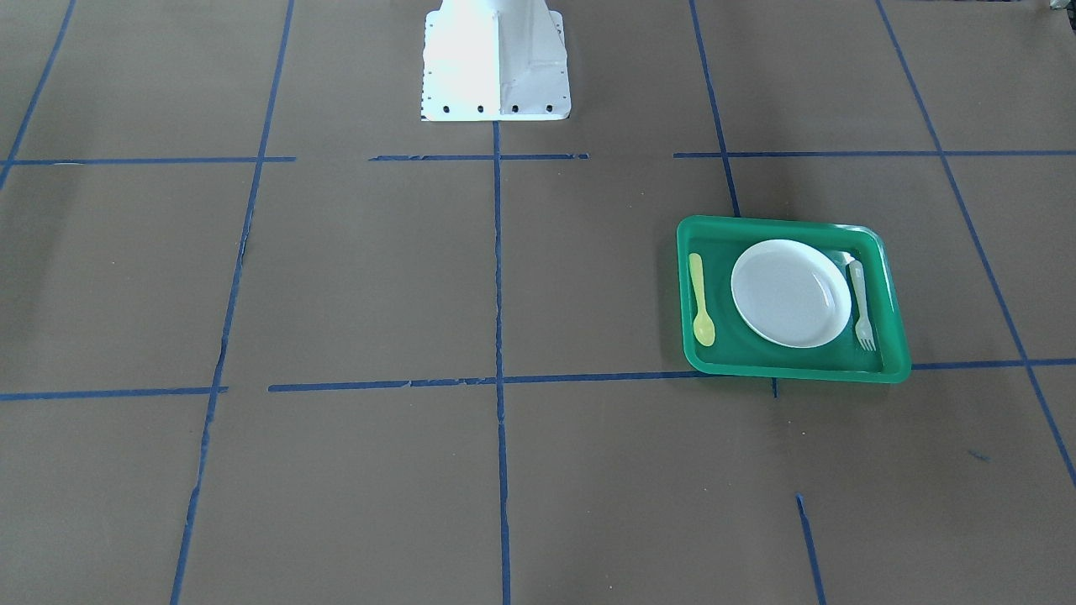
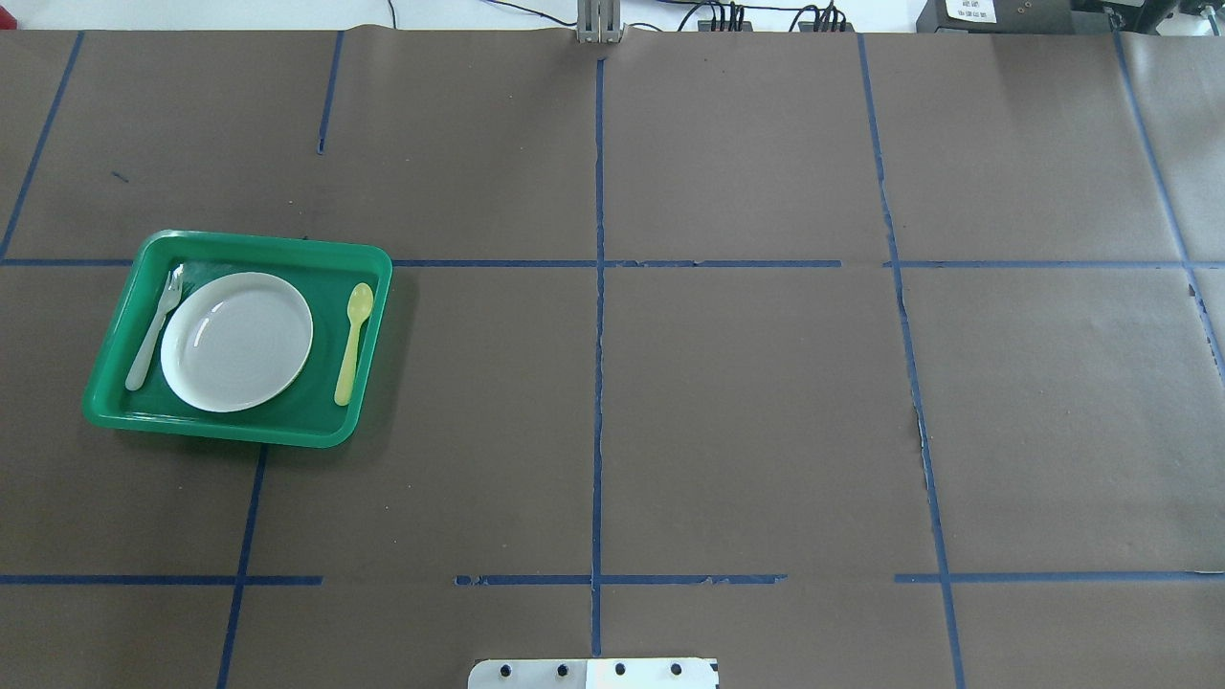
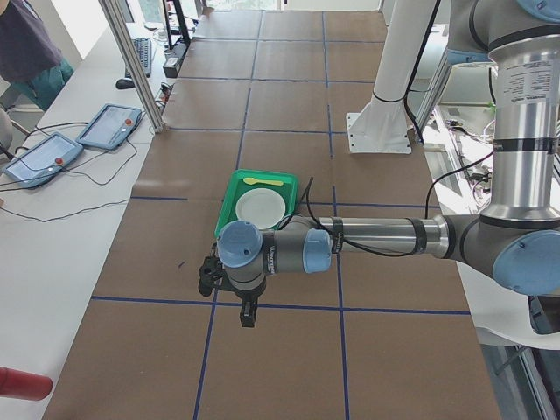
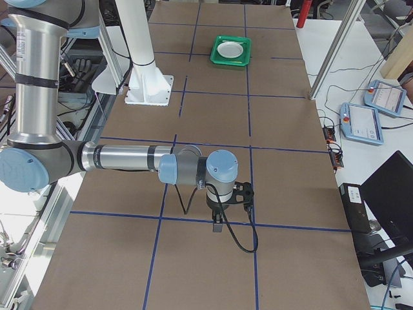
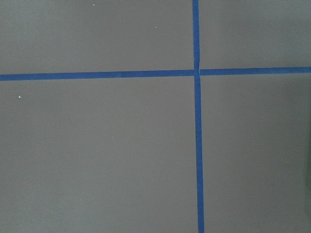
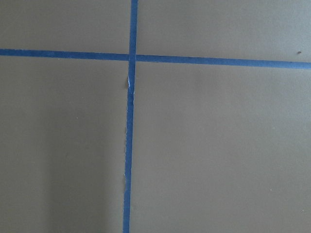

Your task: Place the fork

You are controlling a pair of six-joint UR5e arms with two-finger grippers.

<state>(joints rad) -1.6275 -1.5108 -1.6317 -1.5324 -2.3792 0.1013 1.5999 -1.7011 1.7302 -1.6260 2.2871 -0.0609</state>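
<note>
The pale translucent fork (image 1: 862,307) lies flat inside the green tray (image 1: 896,336), beside the white plate (image 1: 790,292), tines toward the table's far edge. In the overhead view the fork (image 2: 153,330) is left of the plate (image 2: 236,341) in the tray (image 2: 239,433). My left gripper (image 3: 248,313) shows only in the exterior left view, hanging above bare table well away from the tray (image 3: 229,188). My right gripper (image 4: 218,226) shows only in the exterior right view, far from the tray (image 4: 215,51). I cannot tell whether either is open or shut.
A yellow spoon (image 1: 700,301) lies in the tray on the plate's other side; it also shows in the overhead view (image 2: 352,343). The robot's white base (image 1: 496,63) stands mid-table. Blue tape lines grid the brown table cover. Both wrist views show only table and tape.
</note>
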